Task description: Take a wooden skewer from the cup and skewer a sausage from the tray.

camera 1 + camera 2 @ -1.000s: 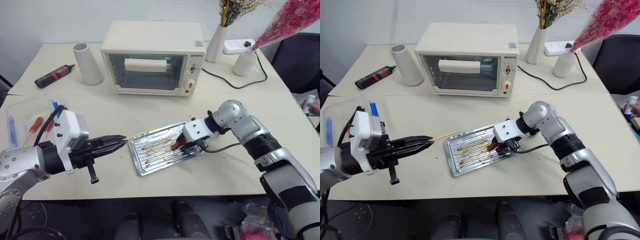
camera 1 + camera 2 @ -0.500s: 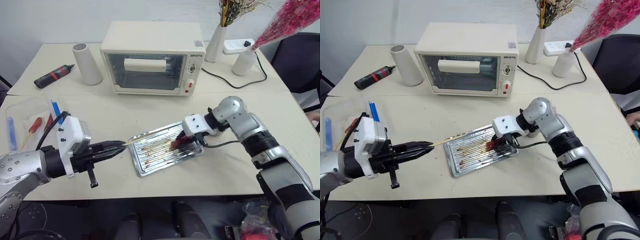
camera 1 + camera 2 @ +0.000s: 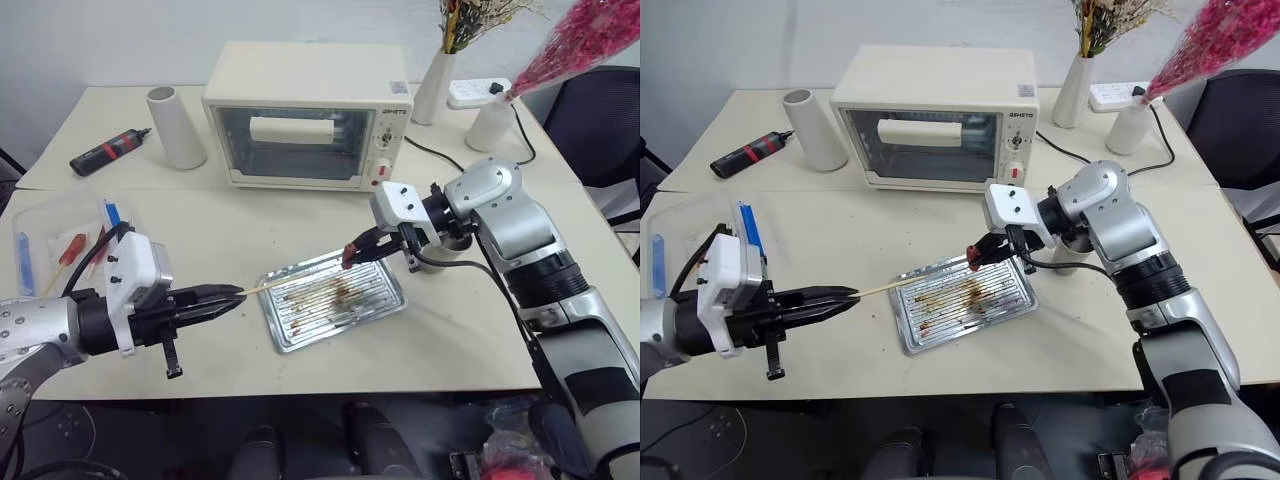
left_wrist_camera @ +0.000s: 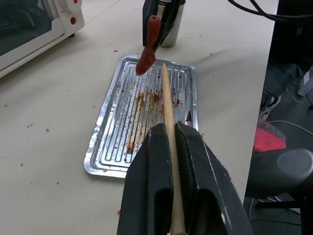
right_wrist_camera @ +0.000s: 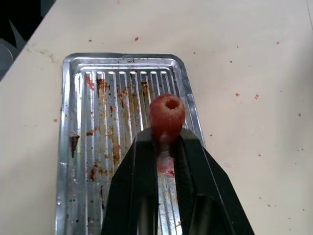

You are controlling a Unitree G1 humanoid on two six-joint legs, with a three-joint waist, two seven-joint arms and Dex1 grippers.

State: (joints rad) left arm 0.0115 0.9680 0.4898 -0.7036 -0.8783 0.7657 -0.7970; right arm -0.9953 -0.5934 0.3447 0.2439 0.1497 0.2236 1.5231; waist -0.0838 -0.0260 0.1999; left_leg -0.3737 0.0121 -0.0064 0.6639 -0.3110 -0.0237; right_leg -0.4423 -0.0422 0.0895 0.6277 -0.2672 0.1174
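Left gripper (image 3: 232,295) clamps the skewer (image 3: 268,284), which lies about level, tip aimed at the tray (image 3: 300,335). Right gripper (image 3: 352,251) pinches the sausage (image 4: 147,45) above the tray's far edge, long axis apparently steep, across the skewer's line, side-on.

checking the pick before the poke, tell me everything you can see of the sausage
The small glossy red-brown sausage is off the tray and held in the air, pinched between the shut black jaws of the right gripper. It hangs above the far edge of the shiny ridged silver metal tray, touching only the gripper. Its free end is rounded, with a small dark hole in the middle. The thin pale wooden skewer points toward it, its tip close by but not in it.
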